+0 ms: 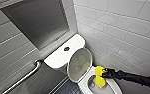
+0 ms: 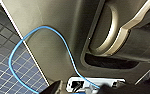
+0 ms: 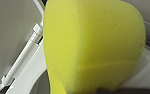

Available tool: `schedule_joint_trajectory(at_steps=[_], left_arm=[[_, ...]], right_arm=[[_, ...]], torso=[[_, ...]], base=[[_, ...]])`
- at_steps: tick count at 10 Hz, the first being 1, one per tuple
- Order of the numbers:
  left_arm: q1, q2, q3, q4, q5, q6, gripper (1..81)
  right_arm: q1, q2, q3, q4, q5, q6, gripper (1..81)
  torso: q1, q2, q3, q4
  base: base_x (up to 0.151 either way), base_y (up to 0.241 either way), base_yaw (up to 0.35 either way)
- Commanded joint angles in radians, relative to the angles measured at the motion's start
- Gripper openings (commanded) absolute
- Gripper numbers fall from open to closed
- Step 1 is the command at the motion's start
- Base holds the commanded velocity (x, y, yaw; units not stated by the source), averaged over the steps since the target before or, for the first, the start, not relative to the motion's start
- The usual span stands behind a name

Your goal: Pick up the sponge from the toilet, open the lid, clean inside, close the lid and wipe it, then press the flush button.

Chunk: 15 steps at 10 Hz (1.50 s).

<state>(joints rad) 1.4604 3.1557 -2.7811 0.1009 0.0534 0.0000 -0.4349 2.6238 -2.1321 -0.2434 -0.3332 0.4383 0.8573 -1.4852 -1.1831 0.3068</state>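
The right hand holds the sponge over the open toilet.
The white toilet stands against grey tiled walls, and its lid is raised and leans toward the tank. The right hand is closed on the yellow sponge above the bowl opening; whether the sponge touches the bowl I cannot tell. The dark flush button sits in the middle of the tank top.
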Motion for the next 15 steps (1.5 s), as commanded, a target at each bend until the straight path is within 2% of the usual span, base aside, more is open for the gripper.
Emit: schedule_joint_trajectory(at_steps=[1,2,4,5,9,12,15], left_arm=[[0.027,-0.006,-0.002,0.000,0.089,0.005,81.1],[0.027,-0.005,-0.002,0.000,0.089,0.005,81.1],[0.028,-0.002,0.001,0.000,0.089,0.005,81.1],[0.028,-0.002,0.001,0.000,0.089,0.005,81.1],[0.030,-0.002,0.005,0.000,0.089,0.005,81.1],[0.031,-0.002,0.005,0.000,0.089,0.005,81.1],[0.033,0.003,0.005,0.000,0.089,0.005,81.1]], right_arm=[[0.037,-0.287,0.267,0.012,0.095,0.034,1.0],[0.003,-0.357,0.349,0.018,0.172,0.051,1.0],[-0.049,-0.481,0.483,0.016,0.247,0.073,1.0],[-0.099,-0.529,0.517,0.025,0.328,0.074,1.0],[-0.259,-0.620,0.548,0.079,0.518,0.074,1.0],[-0.417,-0.667,0.552,0.130,0.704,0.071,1.0],[-0.511,-0.658,0.560,0.133,0.770,0.069,1.0]], torso=[[0.000,0.000,0.000,0.000],[0.000,0.000,0.000,0.000],[0.000,0.000,0.000,0.000],[0.000,0.000,0.000,0.001],[0.000,0.000,0.000,0.001],[0.000,0.000,0.000,0.001],[0.000,0.000,0.000,0.001]], base=[[0.000,0.000,0.000],[0.000,0.000,0.000],[0.000,0.000,0.000],[0.000,0.000,0.000],[0.000,0.000,0.000],[0.000,0.000,0.000],[0.000,0.000,0.000]])
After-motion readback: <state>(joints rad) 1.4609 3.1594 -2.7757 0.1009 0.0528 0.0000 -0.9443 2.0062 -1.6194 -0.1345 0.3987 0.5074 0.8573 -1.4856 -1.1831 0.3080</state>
